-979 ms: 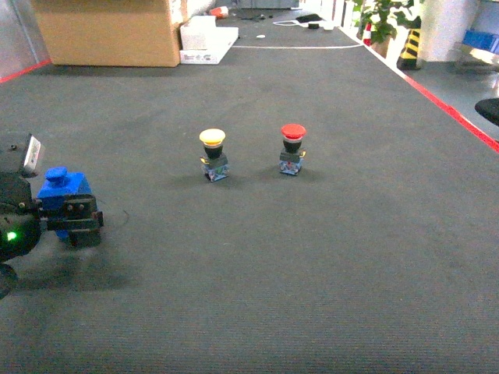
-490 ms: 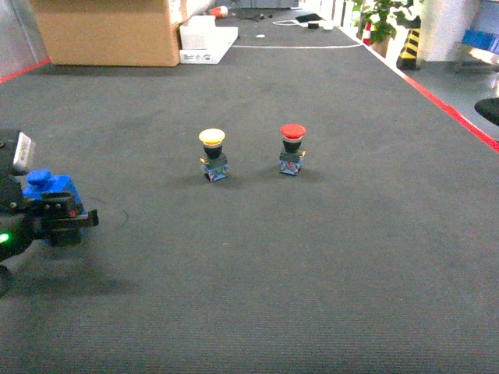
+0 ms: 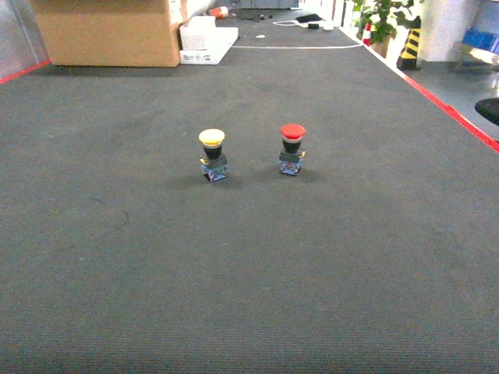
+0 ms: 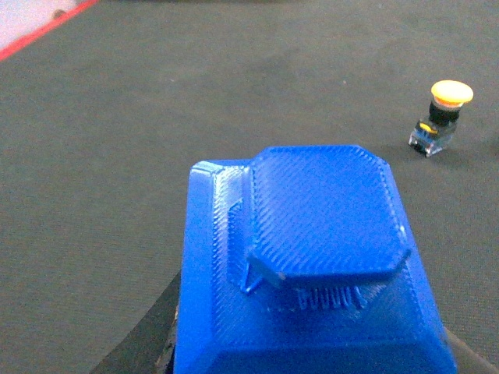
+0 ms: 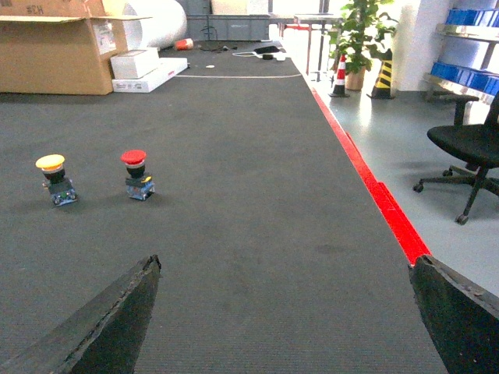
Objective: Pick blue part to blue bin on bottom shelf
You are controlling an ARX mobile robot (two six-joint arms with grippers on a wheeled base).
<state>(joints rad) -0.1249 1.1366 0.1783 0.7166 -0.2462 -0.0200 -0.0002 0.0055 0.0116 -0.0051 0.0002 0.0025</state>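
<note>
The blue part (image 4: 312, 257), a chunky dark-blue piece with an octagonal top, fills the lower half of the left wrist view. My left gripper (image 4: 312, 354) is shut on it, with a dark finger (image 4: 144, 347) showing at its lower left. The part hangs above the dark carpet. Neither it nor the left gripper shows in the head view. My right gripper (image 5: 284, 265) is open wide above bare carpet with nothing between its fingers. Blue bins (image 5: 468, 74) stand on a metal rack far off at the right; I cannot tell which level is the bottom shelf.
A yellow-capped push button (image 3: 212, 154) and a red-capped push button (image 3: 292, 148) stand on the carpet. A cardboard box (image 3: 105, 31) and white boxes (image 3: 204, 39) lie at the back left. A red floor line (image 5: 366, 175), an office chair (image 5: 472, 148) and a plant (image 5: 357, 35) are at the right.
My left gripper, holding the blue part, has moved left and out of the head view. The two push buttons have not moved.
</note>
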